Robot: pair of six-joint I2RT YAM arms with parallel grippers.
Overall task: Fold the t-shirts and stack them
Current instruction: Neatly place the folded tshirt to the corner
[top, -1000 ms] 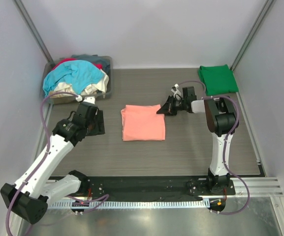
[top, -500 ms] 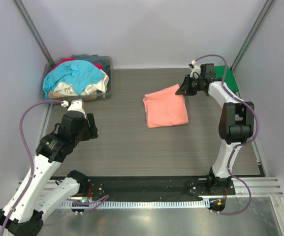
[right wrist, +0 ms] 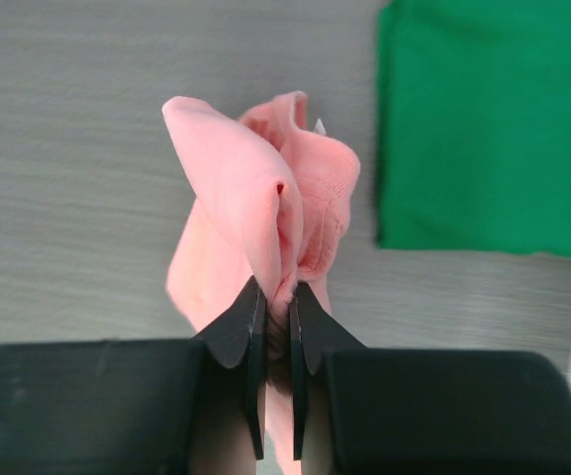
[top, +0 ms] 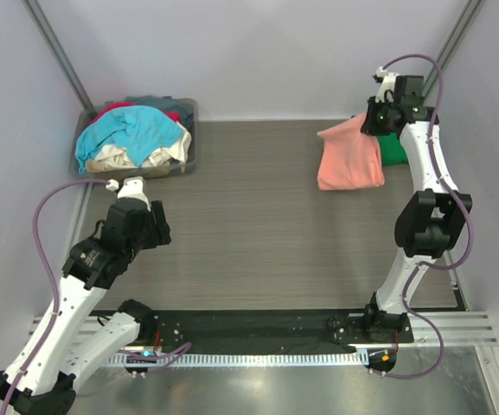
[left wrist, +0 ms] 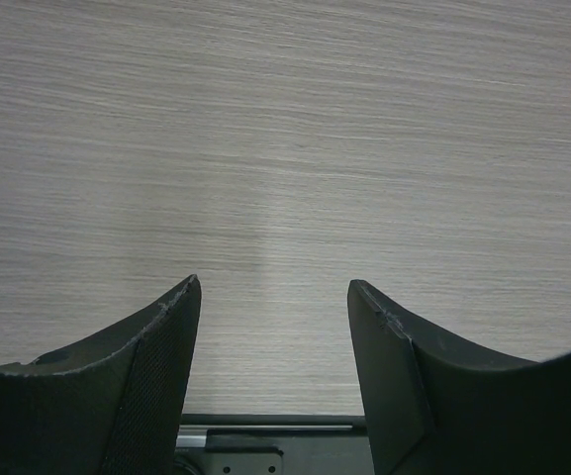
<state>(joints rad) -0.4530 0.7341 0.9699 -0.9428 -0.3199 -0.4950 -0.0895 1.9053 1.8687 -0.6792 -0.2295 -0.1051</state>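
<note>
My right gripper (top: 375, 121) is shut on the folded salmon-pink t-shirt (top: 349, 156), which hangs lifted at the far right and covers part of the folded dark green t-shirt (top: 394, 149). In the right wrist view the pink cloth (right wrist: 265, 208) is pinched between the fingers (right wrist: 248, 322) and the green shirt (right wrist: 488, 119) lies flat at upper right. My left gripper (top: 150, 226) is open and empty over bare table at the near left; its fingers (left wrist: 156, 366) frame only wood. Turquoise (top: 132, 130), cream (top: 167, 156) and red (top: 115, 108) shirts lie heaped in the tub.
The grey plastic tub (top: 190, 138) stands at the far left corner. Grey walls and metal posts (top: 444, 56) bound the table. A black rail (top: 258, 324) with the arm bases runs along the near edge.
My right gripper has carried the salmon-pink t-shirt from the table's middle up and to the far right, over the green shirt. My left arm has stayed almost still at the near left.
</note>
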